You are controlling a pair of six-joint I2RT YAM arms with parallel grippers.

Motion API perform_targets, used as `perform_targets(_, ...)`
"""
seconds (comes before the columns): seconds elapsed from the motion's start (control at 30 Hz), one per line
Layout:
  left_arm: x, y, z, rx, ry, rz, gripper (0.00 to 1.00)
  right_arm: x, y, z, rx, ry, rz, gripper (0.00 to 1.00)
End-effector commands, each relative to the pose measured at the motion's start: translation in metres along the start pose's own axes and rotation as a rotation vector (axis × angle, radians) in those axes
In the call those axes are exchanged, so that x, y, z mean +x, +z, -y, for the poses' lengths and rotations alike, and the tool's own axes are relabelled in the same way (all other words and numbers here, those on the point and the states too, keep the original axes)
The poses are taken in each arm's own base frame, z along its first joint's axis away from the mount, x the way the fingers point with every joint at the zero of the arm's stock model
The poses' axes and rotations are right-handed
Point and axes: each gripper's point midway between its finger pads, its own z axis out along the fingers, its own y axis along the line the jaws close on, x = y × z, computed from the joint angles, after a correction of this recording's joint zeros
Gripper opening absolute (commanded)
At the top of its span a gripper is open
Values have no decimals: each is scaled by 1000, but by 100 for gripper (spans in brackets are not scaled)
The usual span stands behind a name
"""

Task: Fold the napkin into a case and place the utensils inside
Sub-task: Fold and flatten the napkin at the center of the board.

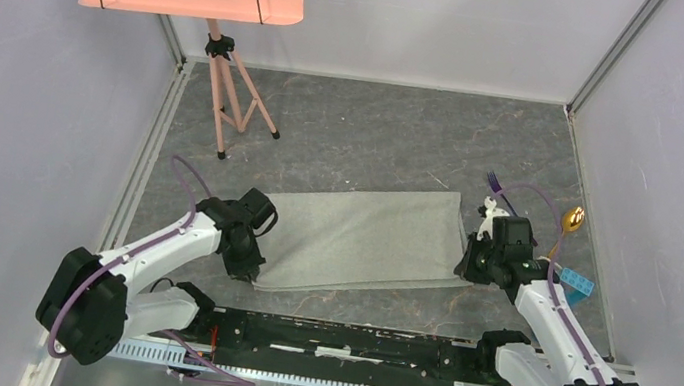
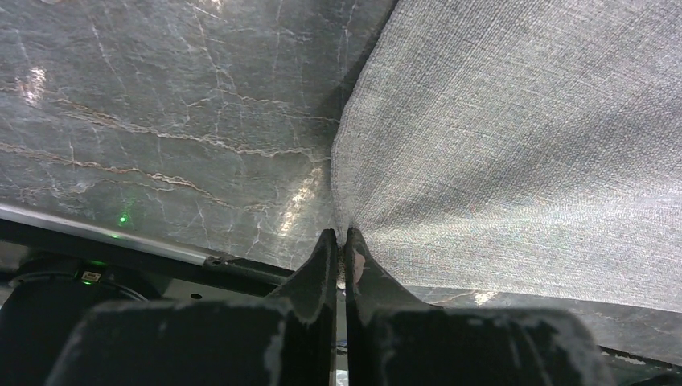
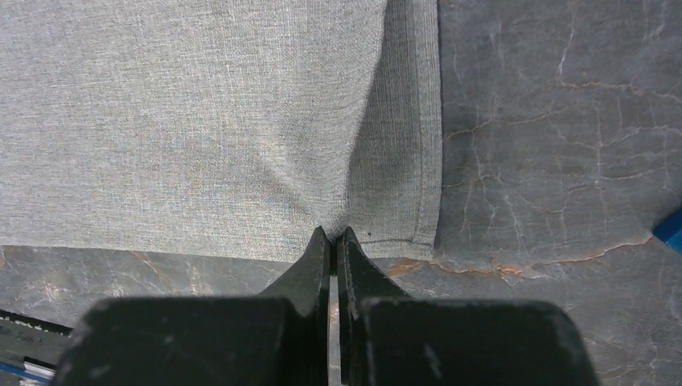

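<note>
both my hands are clamped on the napkin (image 1: pixel 362 236). my left gripper (image 1: pixel 248 269) pinches its near left corner. my right gripper (image 1: pixel 472 269) pinches the near edge just in from the right corner. the cloth lies folded over in two layers across the middle of the table (image 1: pixel 379 117), not yet a case.

i judge the step in hand to be the end of the first fold, laying the upper layer's edge down along the near edge. to do it well i want both hands to come down together and level, with the cloth lightly taut between them so it lies flat and does not drag. in my right wrist view the upper layer's side edge runs up from my closed tips, with the lower layer showing to its right, so i should ease that hand outward to match them. then i can lay the edge down with the corners matched.

beyond the napkin the table is bare to the back wall. the pink stand (image 1: pixel 228 101) has its legs at the far left, apart from the cloth. the fork (image 1: pixel 494 182) lies just past the far right corner. the spoon (image 1: pixel 573 220) sits further right. a blue block (image 1: pixel 576 283) is just beside my right arm. the side walls are close, so i move forward, not wide.
</note>
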Motion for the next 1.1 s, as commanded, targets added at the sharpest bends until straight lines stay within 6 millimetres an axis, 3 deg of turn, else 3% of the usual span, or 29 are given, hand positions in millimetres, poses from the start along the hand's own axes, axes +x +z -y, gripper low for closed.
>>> perform_targets(0.0,-1,2,-9,-56,-28,16,2,2,1,8,38,17,12,0)
perform_targets(0.53,3,12,-3,-81,20,-7,2,12,7,23,125,46,-32,0)
perform_targets(0.8,-6,5,-1,-83,5,38,2,11,10,24,125,43,-33,0)
perform_targets(1.07,0,13,-3,-92,9,9,2,6,9,27,146,45,-14,0)
